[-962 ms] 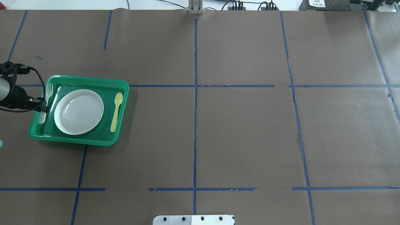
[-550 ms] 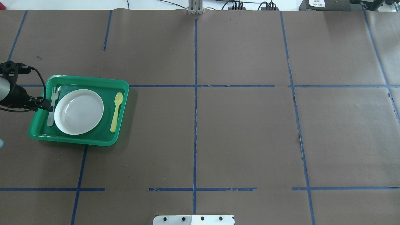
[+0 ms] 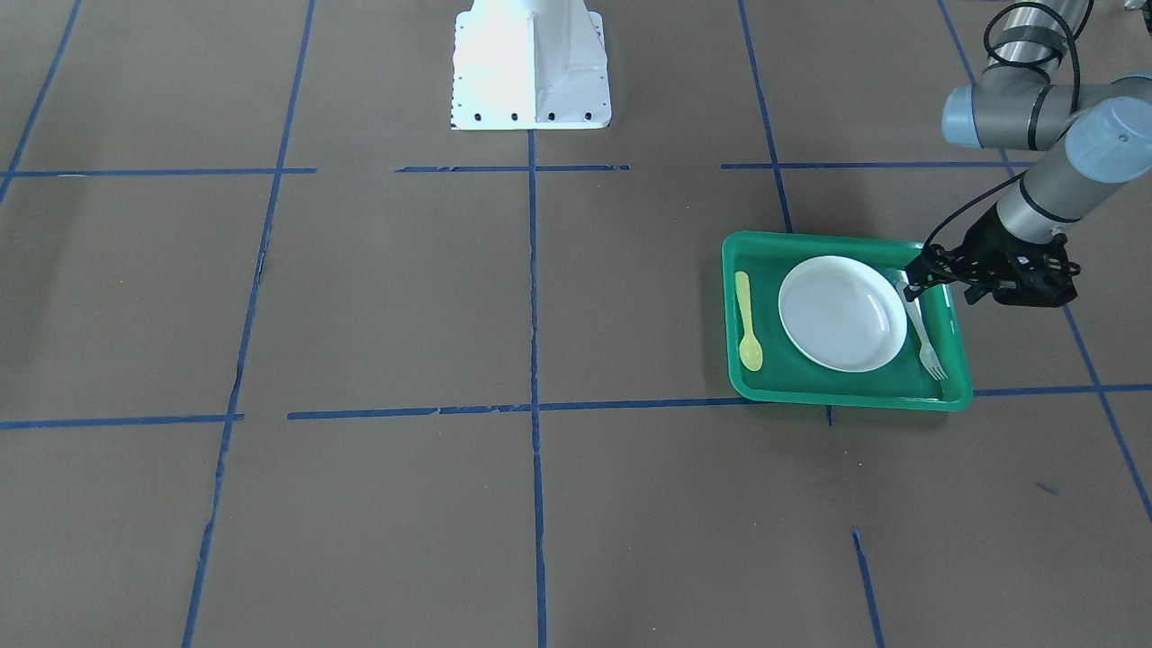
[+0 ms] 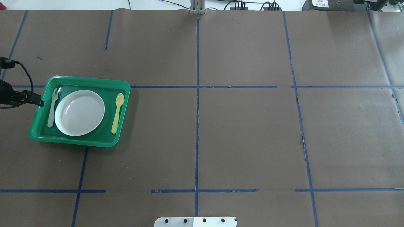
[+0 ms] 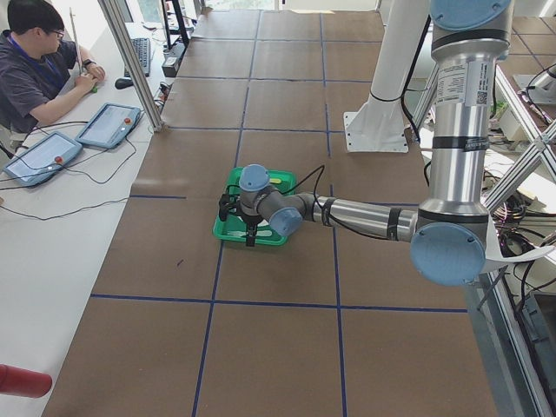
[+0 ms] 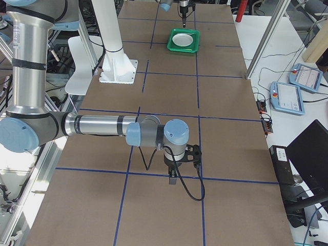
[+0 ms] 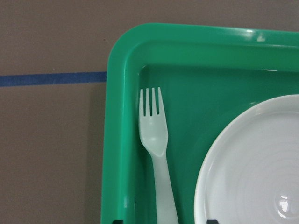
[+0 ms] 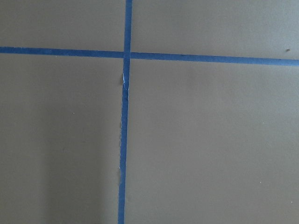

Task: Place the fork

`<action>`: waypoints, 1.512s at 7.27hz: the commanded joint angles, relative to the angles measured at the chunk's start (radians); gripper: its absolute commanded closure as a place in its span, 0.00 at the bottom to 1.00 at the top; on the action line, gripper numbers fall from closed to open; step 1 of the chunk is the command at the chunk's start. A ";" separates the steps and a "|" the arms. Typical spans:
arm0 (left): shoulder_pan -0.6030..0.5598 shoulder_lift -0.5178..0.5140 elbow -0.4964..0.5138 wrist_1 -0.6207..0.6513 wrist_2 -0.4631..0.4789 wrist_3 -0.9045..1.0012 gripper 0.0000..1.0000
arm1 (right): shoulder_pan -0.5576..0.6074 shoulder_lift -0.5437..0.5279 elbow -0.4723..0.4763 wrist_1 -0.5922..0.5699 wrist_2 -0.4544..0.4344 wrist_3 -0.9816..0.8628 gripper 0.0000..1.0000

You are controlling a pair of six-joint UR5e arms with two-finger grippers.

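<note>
Fork [image 4: 52, 106]: lies flat on the floor of the green tray [image 4: 90, 80], in the strip between the white plate [image 4: 79, 112] and the tray's wall on the robot's left. Tines point away from the robot, handle toward it. The left wrist view shows a thin gap of green between fork and plate, so they lie just beside each other, not touching. Nothing grips the fork.

Plate: centre of the tray, upright. A yellow-green spoon [image 4: 117, 112] lies on its other side, parallel to the fork, bowl away from the robot.

Left tool [image 4: 39, 99]: hangs over the tray's left rim, above the handle end of the fork. Only its two tips show at the bottom edge of the wrist view. They are spread wide, with the handle between them in the picture and neither tip touching it.

Right tool [image 6: 173, 177]: far from the tray, well above the counter [image 4: 246, 132] near a crossing of blue tape lines [image 8: 126, 54]. It shows in the side view only, so I cannot tell whether it is wide or narrow.
</note>
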 commanded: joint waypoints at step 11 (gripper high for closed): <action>-0.549 0.116 -0.112 0.574 -0.124 0.890 0.00 | 0.000 0.000 0.000 0.000 0.000 0.001 0.00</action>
